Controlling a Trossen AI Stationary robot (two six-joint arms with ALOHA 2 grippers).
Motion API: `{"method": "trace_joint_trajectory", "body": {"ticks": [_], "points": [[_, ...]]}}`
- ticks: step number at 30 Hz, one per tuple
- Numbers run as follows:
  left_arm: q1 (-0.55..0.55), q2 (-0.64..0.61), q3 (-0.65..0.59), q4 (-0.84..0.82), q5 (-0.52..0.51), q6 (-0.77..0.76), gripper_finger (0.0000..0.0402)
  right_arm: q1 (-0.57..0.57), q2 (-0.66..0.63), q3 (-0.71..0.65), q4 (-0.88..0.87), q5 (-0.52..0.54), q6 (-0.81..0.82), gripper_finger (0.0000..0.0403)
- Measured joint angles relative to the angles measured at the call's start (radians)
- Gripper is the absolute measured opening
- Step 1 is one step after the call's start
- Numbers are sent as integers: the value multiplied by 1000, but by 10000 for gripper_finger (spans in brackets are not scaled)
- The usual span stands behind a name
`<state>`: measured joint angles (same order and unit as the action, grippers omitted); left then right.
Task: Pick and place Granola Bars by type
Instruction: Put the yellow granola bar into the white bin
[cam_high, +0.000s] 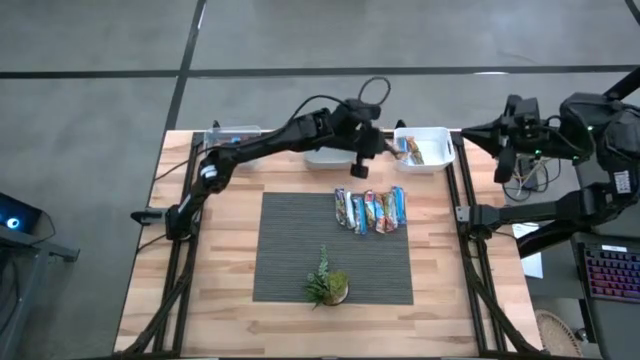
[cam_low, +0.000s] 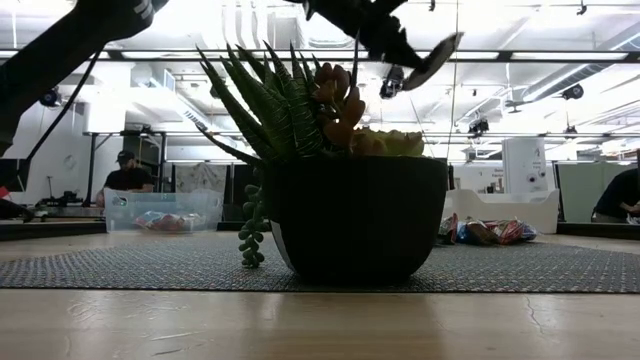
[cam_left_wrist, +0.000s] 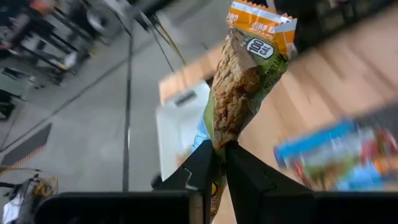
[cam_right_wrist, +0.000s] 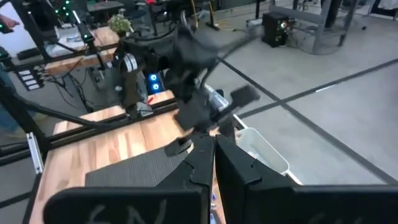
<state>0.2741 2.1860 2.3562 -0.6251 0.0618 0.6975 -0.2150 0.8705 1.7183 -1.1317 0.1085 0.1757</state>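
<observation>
My left gripper (cam_left_wrist: 221, 155) is shut on one granola bar (cam_left_wrist: 249, 81) in an orange and green wrapper. It hangs high over the table's far side (cam_high: 360, 150), between two white bins. Several more granola bars (cam_high: 372, 210) lie side by side on the far part of the grey mat (cam_high: 290, 250); they also show in the low view (cam_low: 485, 232). Two bars lie in the right white bin (cam_high: 438, 140). My right gripper (cam_right_wrist: 214, 158) is shut on nothing and waits beyond the table's right edge (cam_high: 510, 135). My left gripper pinches the granola bar by one end of its wrapper (cam_left_wrist: 219, 138) between its two fingers. The rest of the bar sticks out beyond the fingertips, in line with the fingers. The bar is lifted clear of the table, high in the low view (cam_low: 432, 60).
A small potted plant (cam_high: 328, 285) stands at the mat's near edge and fills the middle of the low view (cam_low: 350, 200). A clear bin (cam_high: 235, 135) sits at the far left, and a second white bin (cam_high: 325, 155) lies under my left arm. People sit in the room behind.
</observation>
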Motion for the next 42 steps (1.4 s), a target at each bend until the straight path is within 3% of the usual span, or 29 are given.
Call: {"method": "trace_joint_trajectory", "body": {"ticks": [4,11,19,24,33,37,42], "points": [[15,0,0,96,39,-108,23,0,1,-17,-21,12,0,9],[46,-32,0,195,149,-314,23,0,22,-38,-15,136,-37,9],[123,-113,0,343,304,-656,23,0,72,-37,90,188,-154,19],[153,-163,0,397,426,-727,23,-1,128,-7,121,182,-190,83],[161,-193,0,398,491,-736,23,-2,255,93,161,213,-218,237],[163,-193,0,397,582,-758,23,-2,311,154,188,202,-239,284],[163,-193,0,400,715,-760,23,-2,371,241,189,71,-254,320]]}}
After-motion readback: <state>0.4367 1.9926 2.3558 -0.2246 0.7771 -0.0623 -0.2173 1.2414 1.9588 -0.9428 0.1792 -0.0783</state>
